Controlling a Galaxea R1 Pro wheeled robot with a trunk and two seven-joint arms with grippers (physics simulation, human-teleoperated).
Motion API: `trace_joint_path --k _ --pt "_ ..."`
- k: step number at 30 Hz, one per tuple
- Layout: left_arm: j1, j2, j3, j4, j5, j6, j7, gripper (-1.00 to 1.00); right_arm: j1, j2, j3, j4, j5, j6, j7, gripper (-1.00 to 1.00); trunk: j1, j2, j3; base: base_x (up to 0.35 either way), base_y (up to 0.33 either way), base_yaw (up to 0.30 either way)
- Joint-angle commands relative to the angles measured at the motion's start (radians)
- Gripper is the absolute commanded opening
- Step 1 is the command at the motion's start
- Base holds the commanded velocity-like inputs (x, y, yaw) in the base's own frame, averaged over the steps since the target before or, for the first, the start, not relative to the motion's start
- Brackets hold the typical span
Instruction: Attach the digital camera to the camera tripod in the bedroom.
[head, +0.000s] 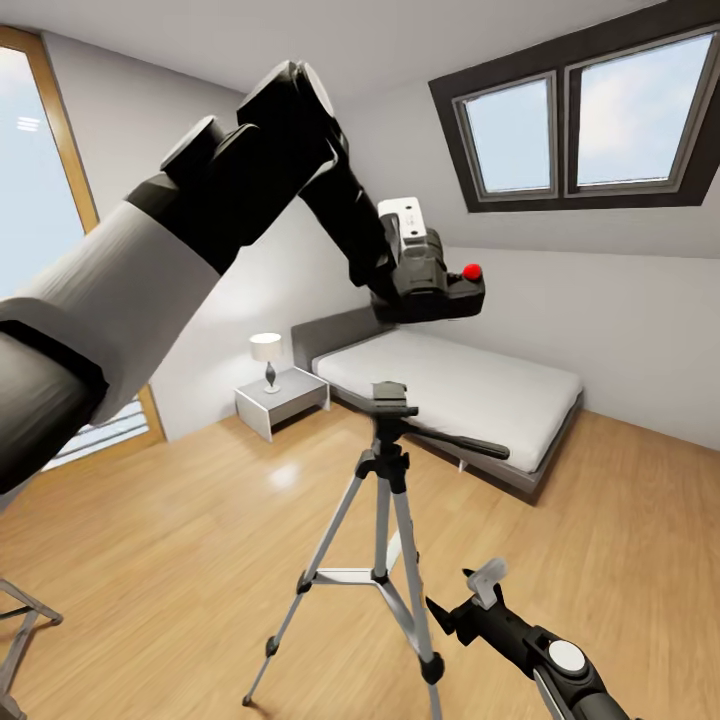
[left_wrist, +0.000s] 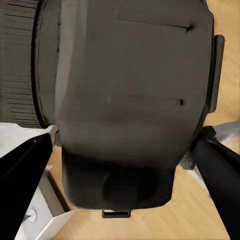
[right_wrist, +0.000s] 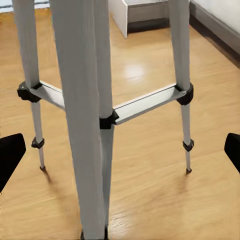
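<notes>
Light wood flooring (head: 180, 540) runs across the bedroom to white walls and a sloped ceiling with two dark-framed skylights (head: 585, 115). Against the far wall sits a low grey bed (head: 455, 390) with a white mattress, and beside it a white nightstand (head: 282, 398) carrying a small lamp (head: 267, 357); a tall window with a wooden frame (head: 35, 200) lets in daylight at the side. Raised high over the floor, the left gripper (head: 405, 270) pinches the digital camera (head: 435, 285), whose red button faces up; the left wrist view shows the camera's dark body (left_wrist: 130, 110) between the two black fingertips (left_wrist: 22, 170). Directly below that gripper, with a clear gap of air between, stands the camera tripod (head: 385, 530), its three silver legs spread on the wood, its black head level and its long handle pointing toward the bed. The right gripper (head: 470, 600) hangs low, just beside the tripod's legs, its fingers spread apart and holding nothing; its wrist view looks straight at the silver legs and braces (right_wrist: 100, 110), with the floor glossy behind them.
</notes>
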Motion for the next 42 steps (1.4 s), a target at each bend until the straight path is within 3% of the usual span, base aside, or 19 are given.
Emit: trace_joint_path --k 1,10,18,37,42 --pt "0.0 0.0 0.006 -0.001 -0.009 0.011 -0.003 -1.0 0.0 0.0 0.0 -0.002 0.005 0.005 0.002 1.0 0.0 -0.001 -0.001 0.0 0.263 0.0" --pt "0.0 0.003 0.056 -0.001 -0.01 0.012 0.047 -1.0 0.0 0.0 0.006 -0.002 0.006 0.005 0.002 1.0 0.0 -0.001 -0.001 0.0 0.289 0.0" --pt "0.0 0.004 0.098 -0.001 -0.011 0.011 0.052 -1.0 0.001 0.011 0.02 -0.016 0.005 0.006 0.001 1.0 0.0 -0.001 -0.001 0.0 0.064 0.0" --pt "0.0 0.0 0.092 -0.002 -0.012 0.011 0.053 -1.0 0.001 0.016 0.015 -0.02 0.005 0.005 0.001 1.0 0.0 -0.001 -0.001 0.0 0.002 0.0" --pt "0.0 0.0 0.091 -0.002 -0.012 0.011 0.053 -1.0 0.001 0.016 -0.023 -0.02 0.005 0.004 0.002 1.0 0.0 -0.001 -0.001 0.0 0.0 0.0"
